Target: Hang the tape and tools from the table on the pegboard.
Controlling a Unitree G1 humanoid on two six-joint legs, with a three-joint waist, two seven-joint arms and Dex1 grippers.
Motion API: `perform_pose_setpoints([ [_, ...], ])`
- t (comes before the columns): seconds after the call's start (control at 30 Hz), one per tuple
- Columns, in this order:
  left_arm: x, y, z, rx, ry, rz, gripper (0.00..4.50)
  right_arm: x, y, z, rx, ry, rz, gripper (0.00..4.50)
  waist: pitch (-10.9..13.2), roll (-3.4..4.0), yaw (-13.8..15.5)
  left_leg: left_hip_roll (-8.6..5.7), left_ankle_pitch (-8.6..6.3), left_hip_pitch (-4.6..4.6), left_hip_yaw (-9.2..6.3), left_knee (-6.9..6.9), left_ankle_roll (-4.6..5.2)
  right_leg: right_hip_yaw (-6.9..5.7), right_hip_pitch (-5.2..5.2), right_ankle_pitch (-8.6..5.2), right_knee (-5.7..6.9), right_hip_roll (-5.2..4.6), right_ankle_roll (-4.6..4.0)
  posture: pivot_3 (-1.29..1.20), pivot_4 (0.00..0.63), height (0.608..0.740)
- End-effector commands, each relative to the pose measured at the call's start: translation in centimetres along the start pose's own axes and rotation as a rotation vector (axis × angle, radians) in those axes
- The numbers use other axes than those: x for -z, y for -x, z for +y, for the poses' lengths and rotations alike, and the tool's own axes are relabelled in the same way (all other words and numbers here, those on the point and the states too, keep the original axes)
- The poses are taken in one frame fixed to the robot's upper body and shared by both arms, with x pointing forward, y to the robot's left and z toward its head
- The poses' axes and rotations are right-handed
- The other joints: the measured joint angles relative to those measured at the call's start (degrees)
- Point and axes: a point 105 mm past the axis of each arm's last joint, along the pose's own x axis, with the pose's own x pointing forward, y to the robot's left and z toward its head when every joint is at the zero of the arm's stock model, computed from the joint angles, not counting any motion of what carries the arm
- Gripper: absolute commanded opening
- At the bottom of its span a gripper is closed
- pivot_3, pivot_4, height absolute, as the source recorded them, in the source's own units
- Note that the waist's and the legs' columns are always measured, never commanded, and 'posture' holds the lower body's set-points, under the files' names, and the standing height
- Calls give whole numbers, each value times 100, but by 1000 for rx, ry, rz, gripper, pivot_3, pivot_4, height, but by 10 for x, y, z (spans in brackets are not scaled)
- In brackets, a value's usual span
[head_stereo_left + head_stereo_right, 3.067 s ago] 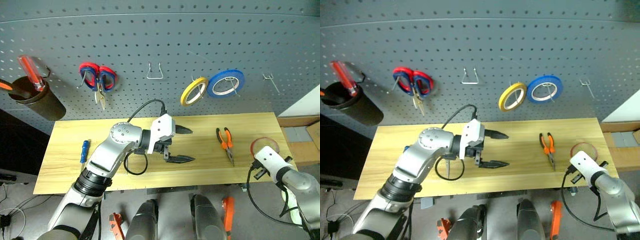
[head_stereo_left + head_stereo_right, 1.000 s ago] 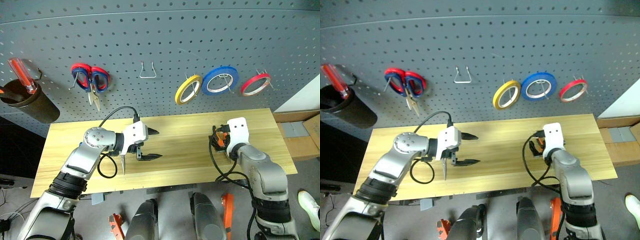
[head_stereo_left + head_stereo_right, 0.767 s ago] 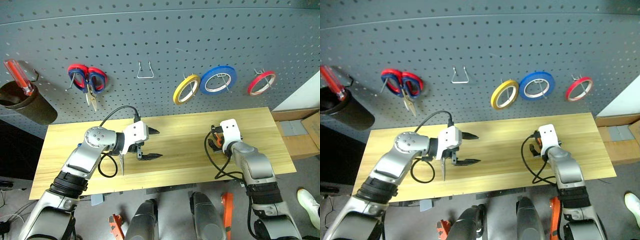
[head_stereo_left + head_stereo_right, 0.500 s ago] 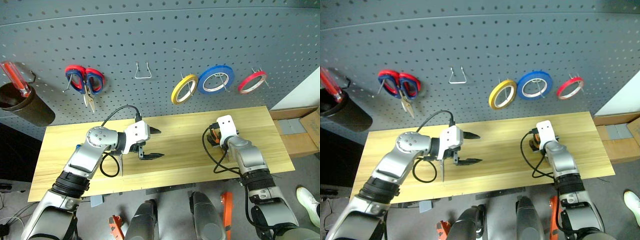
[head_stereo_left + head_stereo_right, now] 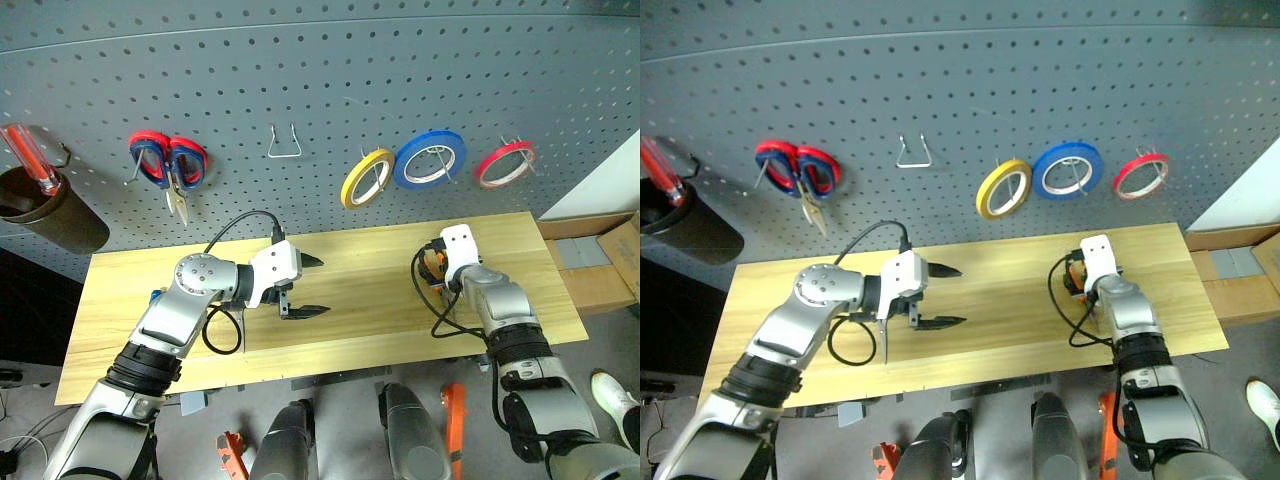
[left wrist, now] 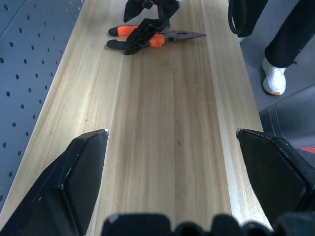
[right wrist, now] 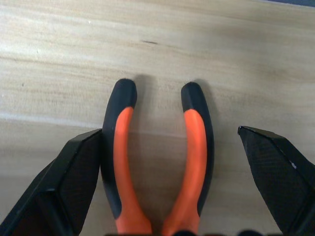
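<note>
The red tape [image 5: 503, 163] hangs on a hook at the right of the pegboard [image 5: 330, 80]. Orange-and-black pliers [image 7: 157, 162] lie on the table [image 5: 380, 320], handles pointing to the pegboard. My right gripper [image 7: 171, 132] is open, low over them, one finger on each side of the handles, the left one right against them. My left gripper [image 5: 308, 285] hovers open and empty over the table's middle. Under the left forearm a scissors blade [image 5: 885, 345] pokes out, its handles hidden. A bit of the blue screwdriver [image 5: 155, 296] shows beside the left elbow.
On the pegboard hang a blue tape ring [image 5: 429, 160], a yellow one [image 5: 366, 178], red-and-blue scissors [image 5: 168, 160] and a bare wire hook [image 5: 285, 145]. A dark cup [image 5: 40, 205] holds a red screwdriver. A person's shoe [image 5: 610, 390] is on the floor, right.
My right gripper has opened, reached forward and sunk until its fingers straddle the pliers' handles. The left arm has sunk and moved sideways. The head view has shifted a little.
</note>
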Motion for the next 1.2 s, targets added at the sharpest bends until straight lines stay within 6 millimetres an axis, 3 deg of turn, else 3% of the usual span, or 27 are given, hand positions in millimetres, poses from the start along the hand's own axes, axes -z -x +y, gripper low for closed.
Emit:
perform_pose_setpoints([
  [0.03, -11, 2, 2, -12, -35, -32, 4500, 32, 3, 2, -23, -40, 113, 4465, -1, -1, -2, 0, 0, 0, 0, 0, 0, 0, 0, 0, 0, 0, 0, -155, 327, 740],
  [0.4, -12, 1, 4, -18, -39, -37, 4500, 40, 1, 13, -56, -36, 139, 4465, -6, -10, -4, 2, 0, 6, 2, 2, 0, 2, 1, 0, 7, 1, -1, -154, 325, 740],
  [0.6, -12, 1, 4, -29, -25, -47, 4500, 51, 1, 11, -56, -31, 163, 2667, -13, -21, -2, 1, 0, 11, 3, 3, 0, 2, 7, 1, 7, 1, -1, -154, 325, 740],
  [0.77, -10, 6, 8, -101, 23, -76, 4500, 33, 8, 14, -49, -6, 76, 2661, -17, -27, -1, 1, 0, 10, -2, 4, 0, 1, 7, 1, 7, 1, -1, -155, 322, 740],
  [0.87, -4, 17, 9, -166, 74, -87, 4500, 20, 24, 23, -65, -7, 0, 2661, -16, -26, -2, 2, 0, 7, -7, 0, 0, 0, 1, 1, 6, 1, -1, -154, 323, 740],
  [1.03, -3, 31, 0, -235, 182, -121, 4500, 15, 65, 52, -117, -25, -88, 2661, -13, -21, -1, 2, -2, -6, -25, -9, -1, 7, -18, 1, 2, -2, -1, -136, 329, 740],
  [1.2, -1, 42, -5, -301, 237, -128, 4500, -12, 110, 85, -191, 65, -284, 2661, -10, -17, 15, 2, -2, -2, -26, -8, -1, 10, -21, 1, 8, -2, -1, -129, 332, 740],
])
